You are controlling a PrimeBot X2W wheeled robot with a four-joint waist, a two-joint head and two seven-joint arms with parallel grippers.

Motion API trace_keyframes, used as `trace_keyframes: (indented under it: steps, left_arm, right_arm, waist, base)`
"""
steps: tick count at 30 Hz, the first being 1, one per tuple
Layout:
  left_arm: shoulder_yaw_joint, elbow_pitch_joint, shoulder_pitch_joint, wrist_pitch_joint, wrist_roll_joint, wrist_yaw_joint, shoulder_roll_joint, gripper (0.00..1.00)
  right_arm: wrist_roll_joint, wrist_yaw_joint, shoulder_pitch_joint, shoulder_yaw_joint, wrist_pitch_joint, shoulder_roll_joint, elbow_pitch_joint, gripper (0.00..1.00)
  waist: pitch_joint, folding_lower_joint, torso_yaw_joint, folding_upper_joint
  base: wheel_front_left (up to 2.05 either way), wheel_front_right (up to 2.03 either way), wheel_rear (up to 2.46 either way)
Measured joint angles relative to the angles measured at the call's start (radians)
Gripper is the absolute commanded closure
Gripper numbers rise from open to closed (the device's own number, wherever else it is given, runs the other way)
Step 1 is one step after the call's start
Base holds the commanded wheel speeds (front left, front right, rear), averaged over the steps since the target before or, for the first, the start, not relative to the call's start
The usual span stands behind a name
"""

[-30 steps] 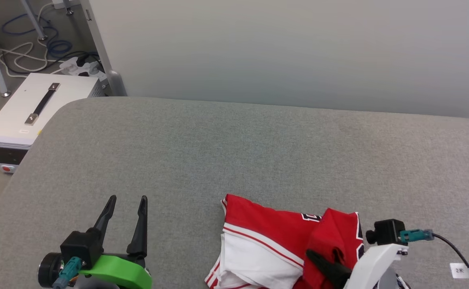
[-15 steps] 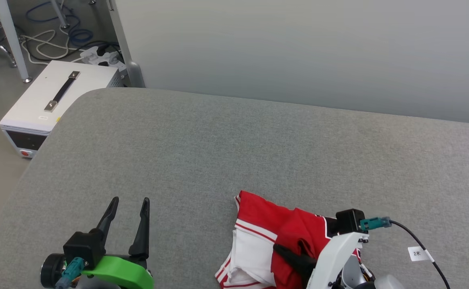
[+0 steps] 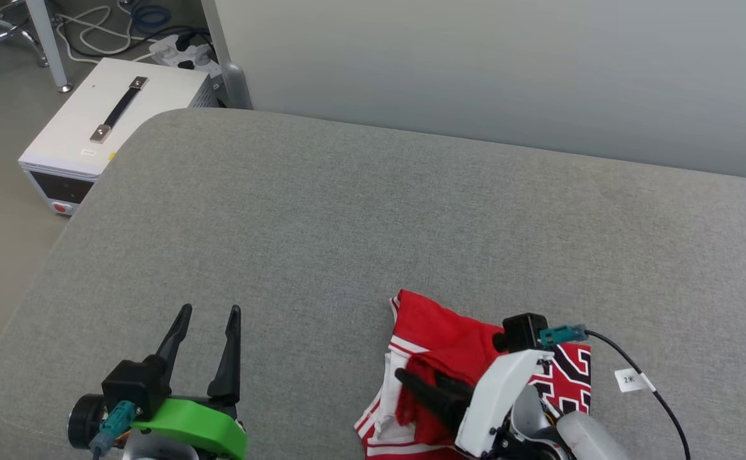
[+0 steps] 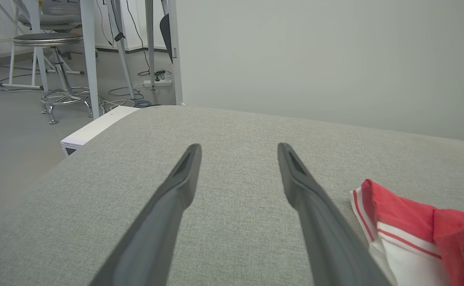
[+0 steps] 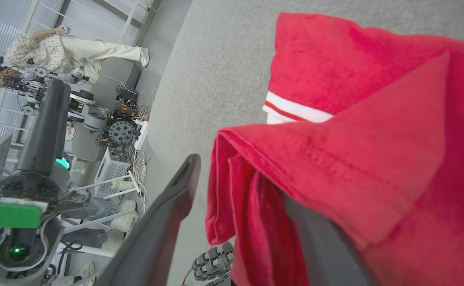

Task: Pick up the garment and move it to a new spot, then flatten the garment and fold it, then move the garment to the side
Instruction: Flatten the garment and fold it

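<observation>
This place looks like a robotics lab. On the floor beside the grey tabletop (image 3: 347, 223) stands a white instrument box (image 3: 156, 102) with a carrying handle. Behind the box lie a power strip (image 3: 178, 48) and loose cables (image 3: 92, 22). Past the tabletop's edge, a person (image 5: 37, 49) bends over machinery, near a gear assembly (image 5: 120, 133).

A broad padded surface (image 3: 347, 211), covered in grey woven fabric and rounded at its edges, has one rounded corner just beside the white case (image 3: 111, 121) that stands on the floor. The garment (image 3: 440, 329) lies on this surface well apart from that case, near the edge furthest from it. It sits in a crumpled heap with red cloth folded over itself. A white panel with red striped trim is on the side towards the case, and black, white-outlined lettering shows on the side away from it.
</observation>
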Motion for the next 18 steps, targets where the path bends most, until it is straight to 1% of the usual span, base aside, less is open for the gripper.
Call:
trace_keyframes:
  steps: [6,11,15,18]
  left_arm:
    - [-0.002,0.007,-0.002,0.000,0.000,0.000,-0.002,0.00]
    - [-0.006,0.010,-0.002,0.000,0.000,0.000,-0.006,0.00]
    - [-0.005,0.009,-0.001,0.000,0.000,0.000,-0.006,0.00]
    - [-0.006,0.006,0.000,0.000,0.000,0.000,-0.005,0.00]
  right_arm:
    - [0.100,0.000,-0.056,0.092,-0.044,0.002,-0.016,0.00]
    - [0.106,0.000,-0.096,0.119,-0.066,0.002,-0.009,0.00]
    - [0.072,0.000,-0.115,0.104,-0.087,0.003,-0.013,0.00]
    - [-0.022,0.000,-0.134,0.077,-0.107,-0.001,-0.028,0.00]
  waist:
    - [0.005,0.0000,0.006,0.0000]
    - [-0.005,0.0000,0.006,0.0000]
    - [-0.018,0.0000,-0.002,0.0000]
    - [-0.025,0.0000,-0.014,0.0000]
  base:
    - [0.00,0.00,0.00]
    - [0.00,0.00,0.00]
    - [0.00,0.00,0.00]
    - [0.00,0.00,0.00]
